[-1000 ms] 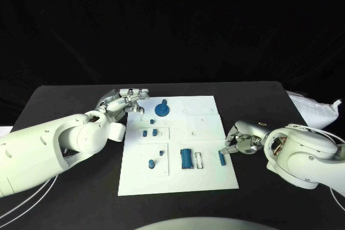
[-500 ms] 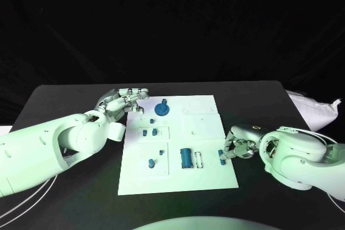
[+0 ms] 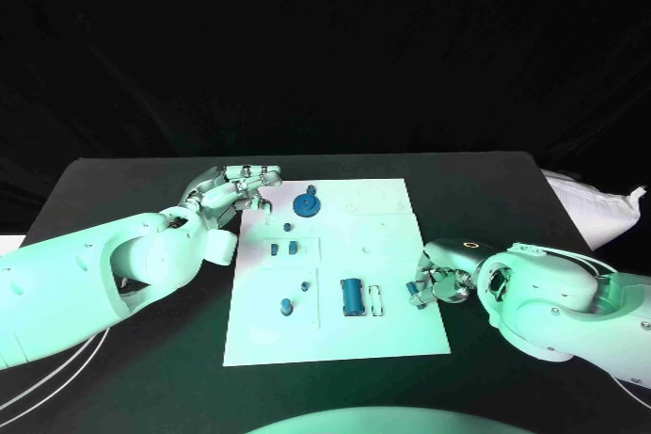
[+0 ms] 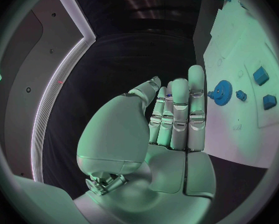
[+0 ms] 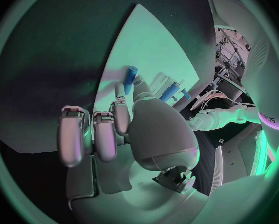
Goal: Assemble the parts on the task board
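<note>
Rightward, the right hand (image 3: 441, 283) pinches a blue part (image 3: 412, 288); left hand (image 3: 233, 187) rests open-fingered, holding nothing.

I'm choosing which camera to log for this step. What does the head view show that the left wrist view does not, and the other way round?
Head view alone: the long blue cylinder lying on the near part of the task board, and both arms reaching in from the sides. Left wrist view alone: the left hand from behind, fingers straight and together, holding nothing. Both: the left hand, the board, the blue gear and the right hand pinching a small blue part.
</note>
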